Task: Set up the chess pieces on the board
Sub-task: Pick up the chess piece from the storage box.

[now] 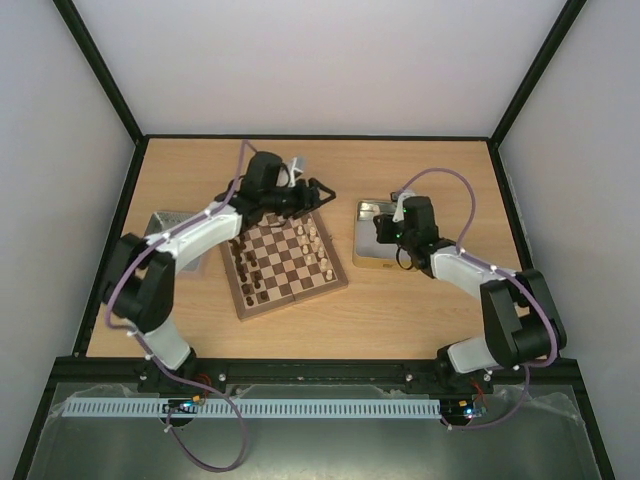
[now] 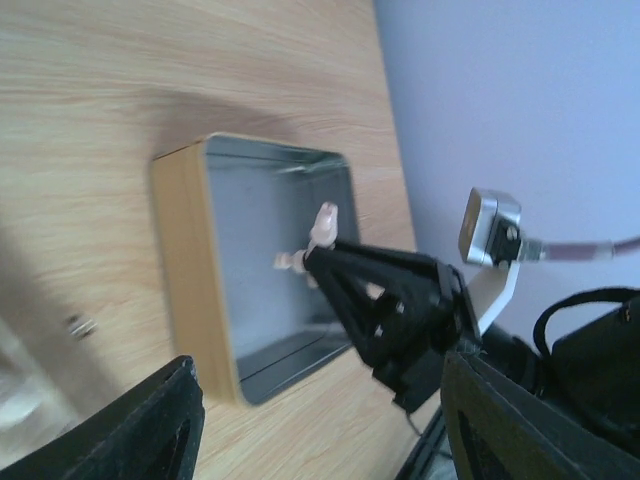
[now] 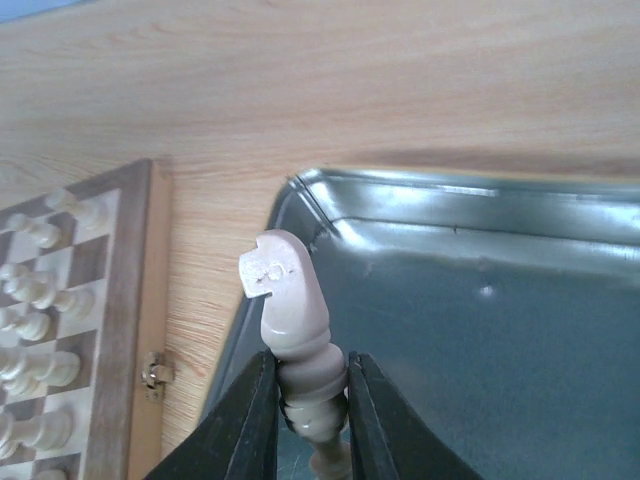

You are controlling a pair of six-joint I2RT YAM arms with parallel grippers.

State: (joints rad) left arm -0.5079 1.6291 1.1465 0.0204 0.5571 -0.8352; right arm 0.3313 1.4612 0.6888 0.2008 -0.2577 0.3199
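so the right fingers [image 3: 255, 420] are pinching a cream knight [image 3: 290, 300] over the tin [image 3: 480, 350], left fingers [image 2: 150, 430] spread wide near the board [image 1: 292, 298]

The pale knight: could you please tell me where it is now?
Right wrist view: the pale knight is pinched between the right gripper's fingers, over the metal tin's corner, right of the board.

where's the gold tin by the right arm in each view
top: tin right of the board, under the right gripper.
left wrist: tin centre-left, open side showing.
right wrist: tin fills the right and lower part.
shared landmark: the right gripper, shut on a pale knight over the tin.
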